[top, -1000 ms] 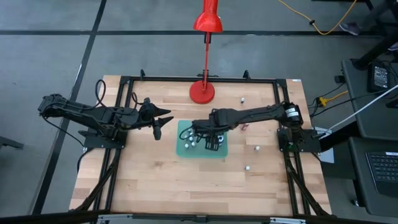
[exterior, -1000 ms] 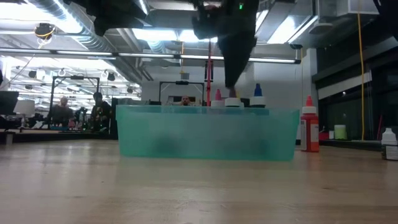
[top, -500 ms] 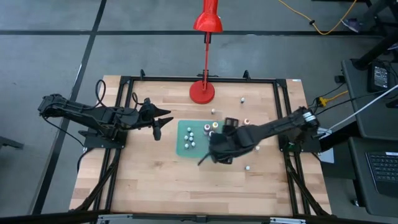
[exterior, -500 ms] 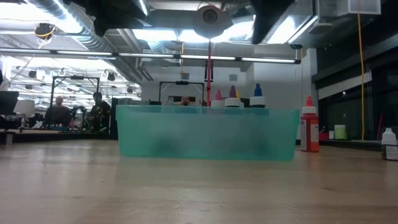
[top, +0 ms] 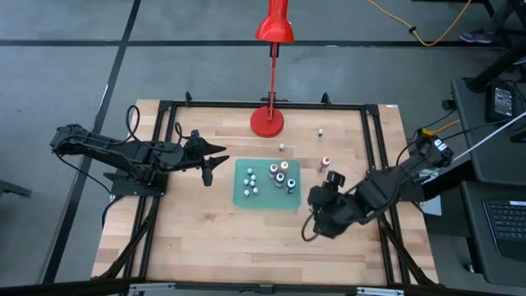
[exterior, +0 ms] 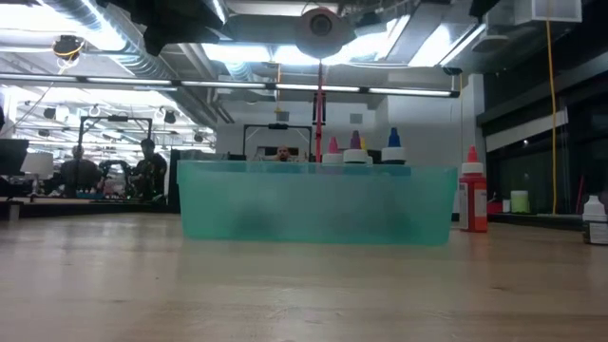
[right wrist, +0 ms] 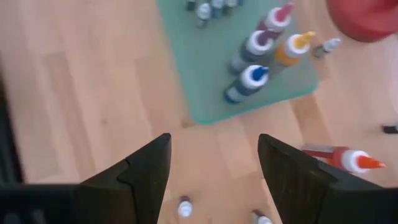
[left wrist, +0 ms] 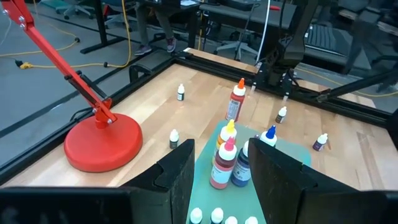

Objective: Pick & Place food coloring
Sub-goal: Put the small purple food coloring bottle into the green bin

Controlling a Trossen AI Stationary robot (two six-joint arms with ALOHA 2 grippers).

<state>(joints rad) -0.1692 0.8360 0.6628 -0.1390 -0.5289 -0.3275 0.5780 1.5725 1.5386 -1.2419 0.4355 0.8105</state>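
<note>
The food coloring bottles, with white, blue, yellow and pink caps, stand in a green tray (top: 267, 184) at the table's middle; the low view shows their caps above its rim (exterior: 318, 171). More stand loose on the wood: a red bottle with an orange tip (right wrist: 339, 159) and tiny ones (right wrist: 185, 206) (left wrist: 282, 114). My right gripper (top: 315, 224) (right wrist: 214, 171) hangs open above the table, near-right of the tray, holding nothing. My left gripper (top: 215, 163) (left wrist: 227, 177) waits open, raised left of the tray.
A red lamp stands on its round base (top: 267, 122) at the far middle, its stem leaning over the far edge. A black frame (top: 263, 104) runs around the table. Bare wood lies in front of the tray and at the near left.
My right gripper has risen out of the tray and swung toward the table's near right, turning as it went, its jaws open and bare. The bottles in the tray stay standing.
</note>
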